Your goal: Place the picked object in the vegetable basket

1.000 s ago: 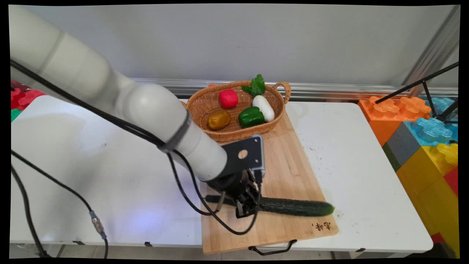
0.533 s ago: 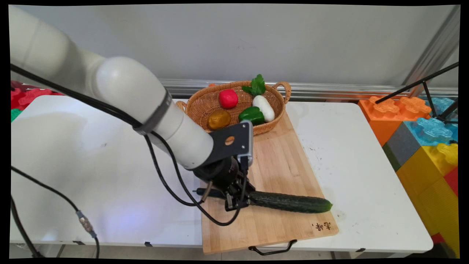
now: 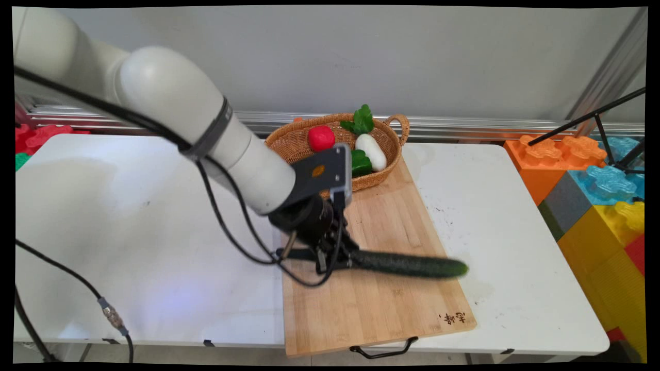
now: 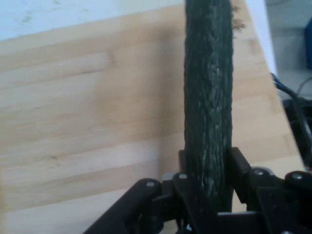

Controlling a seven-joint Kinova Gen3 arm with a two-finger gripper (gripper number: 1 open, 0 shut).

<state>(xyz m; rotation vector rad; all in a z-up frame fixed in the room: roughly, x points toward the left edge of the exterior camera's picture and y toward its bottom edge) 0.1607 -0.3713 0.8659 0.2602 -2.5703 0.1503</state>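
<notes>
My black gripper (image 3: 334, 260) is shut on a long dark green cucumber (image 3: 407, 264) near its left end and holds it level, lifted a little above the wooden cutting board (image 3: 381, 309). The cucumber's free end points right, over the board's right side. In the hand view the cucumber (image 4: 208, 97) runs up from between my two fingers (image 4: 239, 163), with the board (image 4: 87, 122) below it.
A wicker basket (image 3: 394, 149) at the board's far end holds a red tomato (image 3: 321, 137), a white radish with green leaves (image 3: 371, 149) and a green pepper (image 3: 361, 162). Large coloured blocks (image 3: 593, 190) stand right of the table. Black cables (image 3: 227, 226) hang from the arm.
The gripper has risen and drawn back towards the basket with the cucumber in it. The cucumber has left the board's surface. The arm now hides the basket's brown item.
</notes>
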